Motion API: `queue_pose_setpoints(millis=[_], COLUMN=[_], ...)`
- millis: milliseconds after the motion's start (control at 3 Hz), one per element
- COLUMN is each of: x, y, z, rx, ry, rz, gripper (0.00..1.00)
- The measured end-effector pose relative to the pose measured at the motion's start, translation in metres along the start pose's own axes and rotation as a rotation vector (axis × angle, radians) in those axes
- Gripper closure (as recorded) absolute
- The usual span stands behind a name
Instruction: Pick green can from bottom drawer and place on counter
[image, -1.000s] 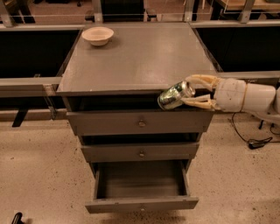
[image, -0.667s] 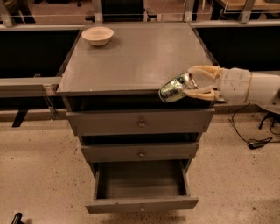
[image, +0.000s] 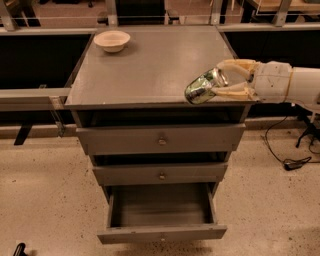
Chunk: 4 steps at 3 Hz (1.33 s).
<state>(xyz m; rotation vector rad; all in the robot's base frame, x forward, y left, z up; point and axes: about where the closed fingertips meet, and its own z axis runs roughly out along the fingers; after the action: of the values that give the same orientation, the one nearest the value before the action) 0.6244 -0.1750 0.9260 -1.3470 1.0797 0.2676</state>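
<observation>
The green can (image: 204, 86) is held tilted in my gripper (image: 223, 80), over the front right part of the counter (image: 145, 65). The gripper's cream fingers (image: 235, 92) are shut on the can, and the white arm reaches in from the right. The can's lower end is close to the counter's front edge; I cannot tell whether it touches the surface. The bottom drawer (image: 161, 215) is pulled open below, and its inside looks empty.
A cream bowl (image: 112, 40) sits at the back left of the counter. Two wider drawers (image: 161, 140) above the open one are closed. A dark cable (image: 290, 161) lies on the speckled floor at the right. Rails run behind the cabinet.
The gripper has carried the can a little upward and further over the counter's front right corner. The drawer and bowl have not moved.
</observation>
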Motion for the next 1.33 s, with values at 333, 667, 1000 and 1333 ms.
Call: queue_pose_setpoints(millis=[333,667,1000,1333], x=[0.006,0.022,0.034,0.048], y=[-0.016,-0.028,-0.035,-0.040], z=[0.011,0.031,0.040,0.044], rx=[0.013,0.045,0.138,0.240], ry=[0.021,0.033,0.032,0.083], rz=[0.019,0.054,0.079,0.098], gripper=[1.00,1.00,0.82,0.59])
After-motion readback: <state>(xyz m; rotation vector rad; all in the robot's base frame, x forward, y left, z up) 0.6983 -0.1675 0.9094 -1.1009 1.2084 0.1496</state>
